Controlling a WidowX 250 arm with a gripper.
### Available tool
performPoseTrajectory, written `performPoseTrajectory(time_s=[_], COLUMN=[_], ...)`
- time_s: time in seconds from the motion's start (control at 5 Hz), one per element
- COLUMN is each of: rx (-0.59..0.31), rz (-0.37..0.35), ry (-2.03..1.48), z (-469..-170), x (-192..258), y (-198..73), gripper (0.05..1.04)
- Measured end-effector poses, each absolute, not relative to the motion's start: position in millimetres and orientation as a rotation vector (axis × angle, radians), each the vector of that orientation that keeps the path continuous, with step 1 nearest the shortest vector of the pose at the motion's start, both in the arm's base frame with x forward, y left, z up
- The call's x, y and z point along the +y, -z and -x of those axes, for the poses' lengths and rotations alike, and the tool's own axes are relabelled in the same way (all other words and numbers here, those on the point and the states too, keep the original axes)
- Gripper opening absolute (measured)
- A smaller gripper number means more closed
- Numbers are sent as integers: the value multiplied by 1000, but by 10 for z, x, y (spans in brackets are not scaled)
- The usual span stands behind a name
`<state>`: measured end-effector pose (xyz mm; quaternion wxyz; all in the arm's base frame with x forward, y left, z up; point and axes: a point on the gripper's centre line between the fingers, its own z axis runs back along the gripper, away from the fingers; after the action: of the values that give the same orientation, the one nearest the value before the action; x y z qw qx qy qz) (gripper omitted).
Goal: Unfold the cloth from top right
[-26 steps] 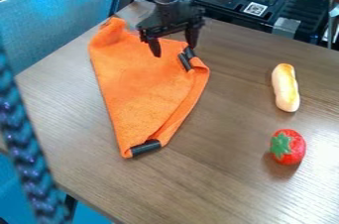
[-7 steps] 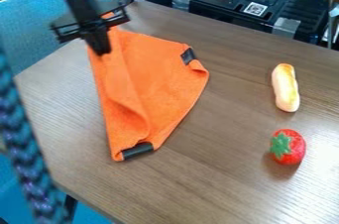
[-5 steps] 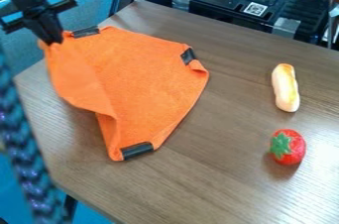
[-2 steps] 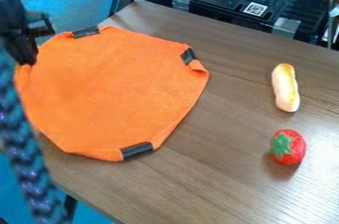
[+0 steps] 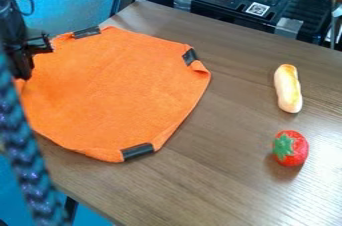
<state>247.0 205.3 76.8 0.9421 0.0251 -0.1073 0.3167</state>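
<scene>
The jaws pinch the orange cloth point(image 5: 117, 90) at left; the stove point(image 5: 230, 0) bears a QR code point(image 5: 257, 9).

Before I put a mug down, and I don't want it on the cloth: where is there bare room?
Between the cloth and the bread, and nearer the camera, below the strawberry. The left is crowded: gripper, cloth and braided cord.

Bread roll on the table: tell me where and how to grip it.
The bread roll is best pinched around its middle, coming straight down from above, closing on its two long sides, left and right in the picture. It lies flat, long and narrow, running roughly up and down the view, so its width looks the easiest span.
</scene>
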Motion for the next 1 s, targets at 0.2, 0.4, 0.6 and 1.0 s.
performPoseTrajectory(time_s=[0.2, 0.4, 0.6, 1.0], rx=[-202, -191, -169, -198], rz=[-139, -271, -296, -211], ry=[-712, -803, -836, -835], z=[-2382, -2358, -2361, -2735], x=[2131, 2058, 1986, 1720], y=[-712, -648, -736, -1024], gripper=[217, 493, 769, 1001])
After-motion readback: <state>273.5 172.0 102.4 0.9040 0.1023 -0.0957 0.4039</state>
